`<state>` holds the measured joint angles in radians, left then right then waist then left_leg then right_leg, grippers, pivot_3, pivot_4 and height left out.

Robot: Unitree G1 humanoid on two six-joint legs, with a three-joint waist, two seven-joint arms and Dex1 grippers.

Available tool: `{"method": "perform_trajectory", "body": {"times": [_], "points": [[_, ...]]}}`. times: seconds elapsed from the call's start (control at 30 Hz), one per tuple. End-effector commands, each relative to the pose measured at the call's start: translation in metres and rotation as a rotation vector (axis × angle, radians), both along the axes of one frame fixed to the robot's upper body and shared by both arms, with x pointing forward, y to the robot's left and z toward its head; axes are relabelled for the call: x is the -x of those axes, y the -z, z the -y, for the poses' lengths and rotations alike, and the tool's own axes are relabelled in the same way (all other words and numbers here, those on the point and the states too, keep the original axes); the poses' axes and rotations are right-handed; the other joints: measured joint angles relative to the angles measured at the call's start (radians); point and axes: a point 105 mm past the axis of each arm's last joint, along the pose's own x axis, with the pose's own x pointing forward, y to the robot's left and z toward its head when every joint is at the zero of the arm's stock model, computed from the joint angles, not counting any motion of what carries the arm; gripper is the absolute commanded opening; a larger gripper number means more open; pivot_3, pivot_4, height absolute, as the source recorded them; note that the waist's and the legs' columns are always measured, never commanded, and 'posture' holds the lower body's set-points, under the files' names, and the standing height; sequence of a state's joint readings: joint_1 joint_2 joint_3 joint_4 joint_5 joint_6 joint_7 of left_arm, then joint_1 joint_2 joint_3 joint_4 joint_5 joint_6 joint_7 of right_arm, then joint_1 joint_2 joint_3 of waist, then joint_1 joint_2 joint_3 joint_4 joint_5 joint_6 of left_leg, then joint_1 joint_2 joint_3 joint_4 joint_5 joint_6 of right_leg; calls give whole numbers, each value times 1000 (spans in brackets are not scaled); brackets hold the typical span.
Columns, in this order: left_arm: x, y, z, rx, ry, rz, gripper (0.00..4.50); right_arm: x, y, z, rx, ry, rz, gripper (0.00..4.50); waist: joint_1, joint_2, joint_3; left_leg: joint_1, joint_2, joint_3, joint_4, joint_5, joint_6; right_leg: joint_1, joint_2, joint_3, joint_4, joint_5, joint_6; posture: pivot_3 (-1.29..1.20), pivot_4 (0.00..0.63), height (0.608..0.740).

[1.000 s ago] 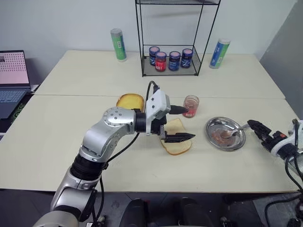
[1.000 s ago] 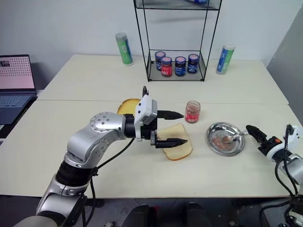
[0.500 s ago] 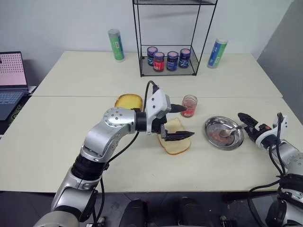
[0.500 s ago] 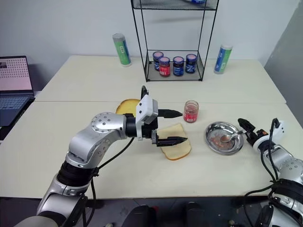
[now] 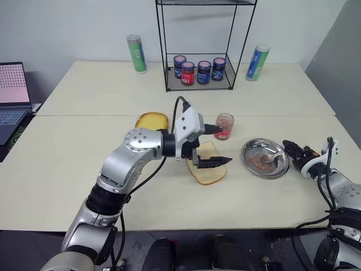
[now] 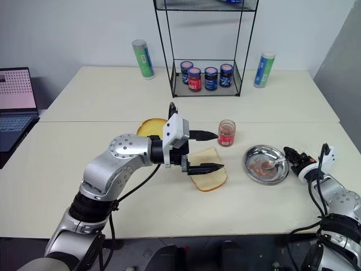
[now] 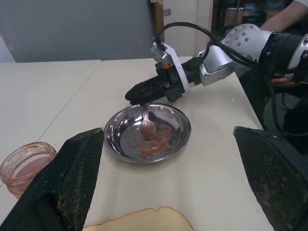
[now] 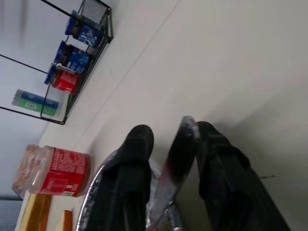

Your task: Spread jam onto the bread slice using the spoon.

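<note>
The right gripper [image 6: 292, 155] sits at the dish [image 5: 252, 151] rim with its fingers drawn narrow about the spoon [image 7: 146, 126] handle; in the right wrist view the handle stands between the two fingers, but I cannot tell whether both pads press it. The spoon bowl rests in the dish among jam [image 7: 151, 146] smears. Left of the dish lies the bread [image 5: 207, 172], with the left gripper [image 5: 217, 145] hovering wide open high above it, holding nothing. The jar [image 5: 224, 126] stands just beyond the bread. The likely trouble, as I judge it: the slim handle may twist or slip out on lifting if the pinch is off-centre, and the unheld slice may slide under the spreading stroke. A second ago the right fingers were wide apart and short of the handle.
</note>
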<state>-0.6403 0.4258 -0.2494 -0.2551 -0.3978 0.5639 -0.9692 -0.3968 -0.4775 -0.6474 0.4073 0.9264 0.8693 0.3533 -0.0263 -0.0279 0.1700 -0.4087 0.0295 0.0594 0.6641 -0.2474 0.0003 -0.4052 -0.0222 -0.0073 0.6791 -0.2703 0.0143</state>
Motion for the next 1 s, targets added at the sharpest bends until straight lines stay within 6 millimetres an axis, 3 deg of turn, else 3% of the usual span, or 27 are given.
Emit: {"method": "perform_trajectory", "body": {"times": [0.03,0.1,0.27,0.43,0.57,0.73,0.83,1.0], "points": [[-1,-10,0,16,1,46,4500,5,-16,3,-15,-2,72,571,0,0,0,0,0,0,0,0,0,0,0,0,0,0,0,0,150,740],[-2,-10,-1,15,-2,46,4500,8,-18,4,-19,-2,78,52,0,0,0,0,0,0,0,0,0,0,0,0,0,0,0,0,150,740],[-7,-11,-8,24,-38,37,4500,11,-34,-8,21,-57,125,52,0,0,0,0,0,0,0,0,0,0,0,0,0,0,1,0,150,740],[-14,-8,-34,45,-146,-19,4500,7,-95,-37,115,-135,292,52,-9,2,1,0,1,0,-1,0,0,-1,0,1,0,-1,2,0,150,740],[-25,-6,-56,77,-260,-49,4500,-8,-145,-70,193,-170,412,52,-8,3,1,0,2,0,-1,0,0,-1,1,0,1,-2,3,0,150,740],[-34,-10,-63,145,-318,-74,4500,-33,-168,-114,374,-243,482,52,1,3,2,-1,1,-1,-1,0,0,-2,0,-1,-1,-1,2,0,150,740],[-36,-9,-62,154,-329,-79,4500,-47,-177,-128,439,-244,526,52,4,3,2,-3,-1,0,-1,0,0,-2,-1,-1,-1,0,0,0,150,740],[-34,-8,-59,157,-337,-75,4500,-64,-167,-138,557,-267,530,52,9,2,2,-8,-1,-1,0,0,0,-6,-2,-2,-2,0,0,0,150,740]]}}
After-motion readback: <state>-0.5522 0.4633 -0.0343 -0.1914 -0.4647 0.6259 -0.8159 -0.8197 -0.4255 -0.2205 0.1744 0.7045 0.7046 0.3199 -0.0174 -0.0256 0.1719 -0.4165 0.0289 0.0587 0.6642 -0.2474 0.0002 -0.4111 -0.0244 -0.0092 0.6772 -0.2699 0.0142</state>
